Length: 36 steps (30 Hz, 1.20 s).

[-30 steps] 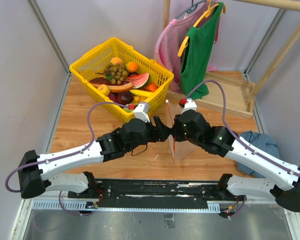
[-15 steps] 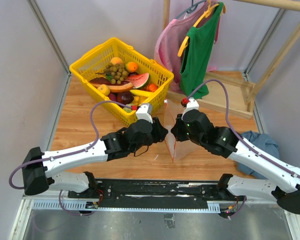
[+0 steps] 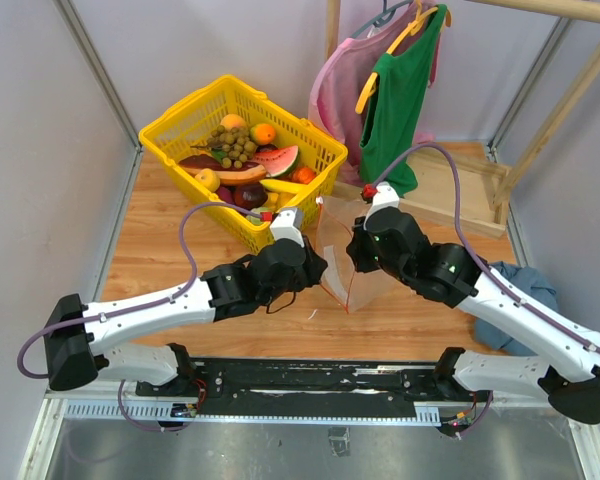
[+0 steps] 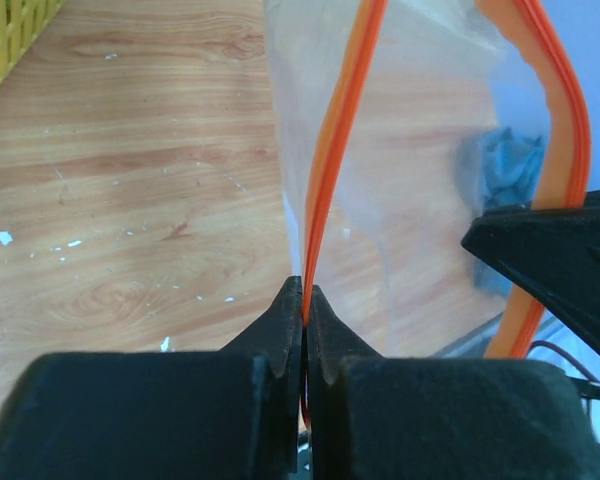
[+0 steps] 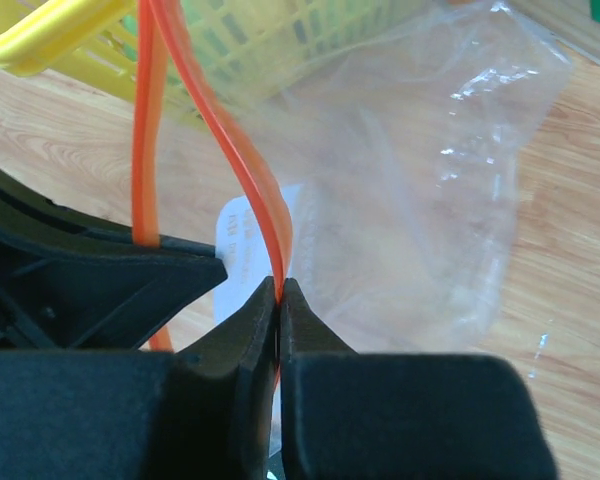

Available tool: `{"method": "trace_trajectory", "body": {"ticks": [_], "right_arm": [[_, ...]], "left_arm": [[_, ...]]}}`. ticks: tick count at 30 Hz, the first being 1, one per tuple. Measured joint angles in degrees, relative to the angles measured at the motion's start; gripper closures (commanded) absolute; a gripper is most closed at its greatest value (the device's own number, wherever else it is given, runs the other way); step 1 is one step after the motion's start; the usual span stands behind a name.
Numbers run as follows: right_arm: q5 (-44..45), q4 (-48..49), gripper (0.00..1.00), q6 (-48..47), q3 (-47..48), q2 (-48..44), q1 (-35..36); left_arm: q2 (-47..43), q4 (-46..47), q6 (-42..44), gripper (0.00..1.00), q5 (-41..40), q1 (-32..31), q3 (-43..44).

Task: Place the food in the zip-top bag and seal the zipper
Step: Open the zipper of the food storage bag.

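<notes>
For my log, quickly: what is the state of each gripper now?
Left gripper: closed on the zipper.
Right gripper: closed on the zipper too.

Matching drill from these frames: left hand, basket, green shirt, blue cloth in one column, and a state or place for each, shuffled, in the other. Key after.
1. left hand
2. basket
3. green shirt
4. blue cloth

A. hanging, far side
B. crumpled, near right
C. shut on the zipper
D. full of fruit

Pairs: 1-C, 2-D, 3-A, 4-B.
</notes>
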Motion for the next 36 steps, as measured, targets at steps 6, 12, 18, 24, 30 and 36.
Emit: {"method": "trace_trajectory", "body": {"ticks": [6, 12, 18, 24, 30, 36], "right_arm": [[1.8, -1.3, 0.81, -2.4, 1.0, 1.3, 0.0], [1.8, -1.4, 0.72, -3.7, 1.0, 2.2, 0.0], [1.5, -1.4, 0.67, -4.0, 0.9, 2.5, 0.0], [0.0, -1.6, 0.67, -3.8, 0.2, 2.5, 0.0], [0.9, -3.9, 0.93, -4.0, -0.2, 2.7, 0.0], [6.9, -8.3, 0.99, -5.9, 1.2, 2.6, 0.0]], "left_arm": [[-1.6, 0.0, -3.6, 1.00, 0.6, 0.0, 0.3], [-1.7, 0.0, -8.9, 1.00, 0.9, 0.0, 1.3], [-1.7, -1.1, -13.9, 1.00, 0.8, 0.0, 2.4], [-1.0, -1.8, -16.7, 1.00, 0.8, 0.0, 4.2], [-0.7, -2.9, -17.1, 1.00, 0.8, 0.0, 4.2], [-0.8, -6.8, -15.5, 1.00, 0.0, 0.0, 5.2]]}}
